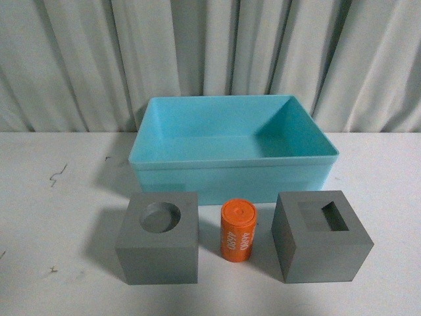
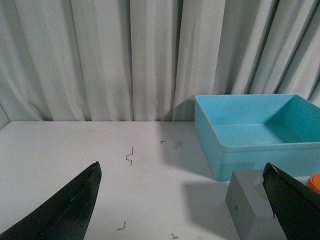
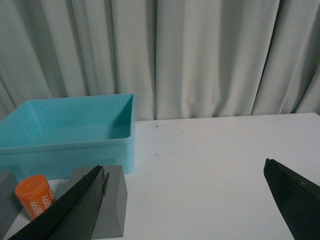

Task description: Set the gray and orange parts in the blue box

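White table (image 2: 60,145); round-recess cube (image 2: 242,205) lies beside spread left end effector (image 2: 181,166).

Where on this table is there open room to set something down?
Bare table lies left of the blue box and round-recess cube, and right of the box and square-recess cube. Crowded: orange cylinder between the cubes, close before the box.
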### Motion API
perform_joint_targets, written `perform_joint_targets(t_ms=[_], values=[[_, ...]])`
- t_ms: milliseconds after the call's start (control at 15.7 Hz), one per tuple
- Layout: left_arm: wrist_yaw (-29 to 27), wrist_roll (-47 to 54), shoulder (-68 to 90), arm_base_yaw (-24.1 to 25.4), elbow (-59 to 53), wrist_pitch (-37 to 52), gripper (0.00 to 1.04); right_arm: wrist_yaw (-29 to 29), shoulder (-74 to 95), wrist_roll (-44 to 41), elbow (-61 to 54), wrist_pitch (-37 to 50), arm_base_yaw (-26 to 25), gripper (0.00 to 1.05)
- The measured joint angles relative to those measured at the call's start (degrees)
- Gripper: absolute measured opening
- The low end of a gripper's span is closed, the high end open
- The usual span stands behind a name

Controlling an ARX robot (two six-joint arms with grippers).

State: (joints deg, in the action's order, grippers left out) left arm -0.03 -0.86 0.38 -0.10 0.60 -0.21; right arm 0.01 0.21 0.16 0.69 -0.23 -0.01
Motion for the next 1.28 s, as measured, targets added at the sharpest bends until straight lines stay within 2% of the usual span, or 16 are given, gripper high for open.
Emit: perform_joint_targets(t_ms=[1275], values=[[0.02,0.0,0.0,0.0,0.0,0.0,0.98,0.0,0.0,0.0,0.0,0.0,0.0,0.98]])
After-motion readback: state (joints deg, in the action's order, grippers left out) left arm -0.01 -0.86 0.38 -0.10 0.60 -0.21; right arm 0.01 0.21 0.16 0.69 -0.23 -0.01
